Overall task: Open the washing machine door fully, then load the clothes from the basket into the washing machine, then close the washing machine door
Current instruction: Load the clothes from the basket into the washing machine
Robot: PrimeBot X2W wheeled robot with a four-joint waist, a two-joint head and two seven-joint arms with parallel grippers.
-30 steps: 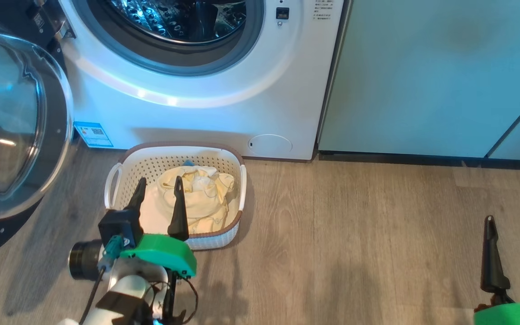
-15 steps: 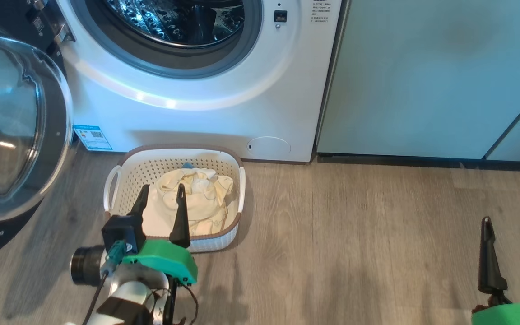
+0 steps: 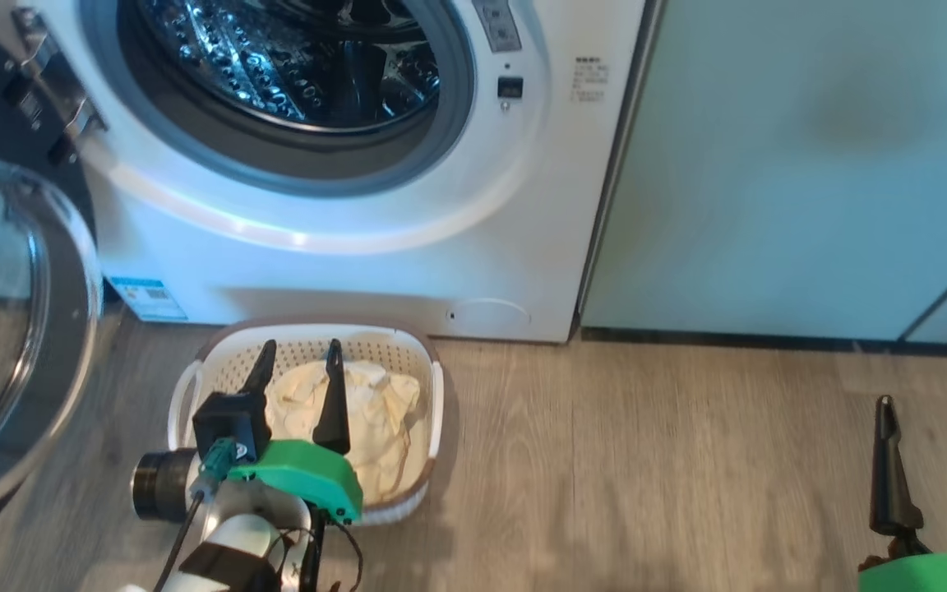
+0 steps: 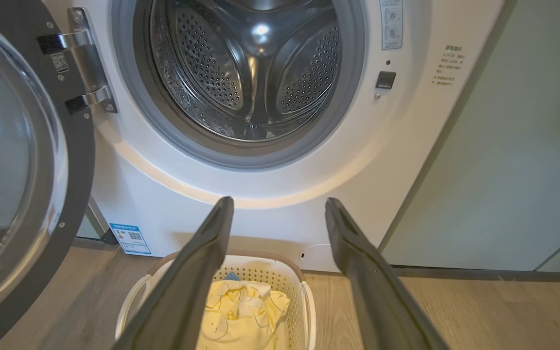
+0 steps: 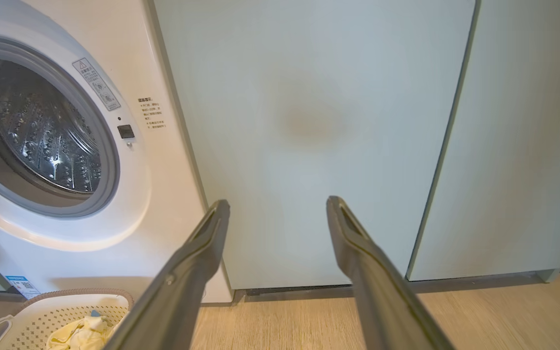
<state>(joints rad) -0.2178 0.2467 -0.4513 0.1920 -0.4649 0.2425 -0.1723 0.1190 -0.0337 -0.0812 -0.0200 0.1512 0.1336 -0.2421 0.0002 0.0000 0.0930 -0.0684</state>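
— Step in hand?
— Loading: washing machine door [image 3: 21, 329] swung wide, left of the washing machine [image 3: 358, 263]; clothes [image 3: 375, 419] heaped in the basket [image 3: 313, 322] just before it.
— And the left gripper [image 3: 301, 349]?
— Spread wide, empty, poised over the basket, touching nothing; right gripper [image 3: 921, 404] likewise, off right of the washing machine.
— Next?
— Likely lowering into the heap, then pinching fabric.

We see a wood-look plank floor [image 3: 646, 477], grey-brown, with faint shadows on it. Directly on it we note the basket [image 3: 437, 411], sitting just in front of the washing machine [image 3: 358, 271]; we can't tell if the two touch. The washing machine stands on the floor at left. Pale green cabinet panels [image 3: 769, 205] stand right beside it, with a dark strip along the floor line.
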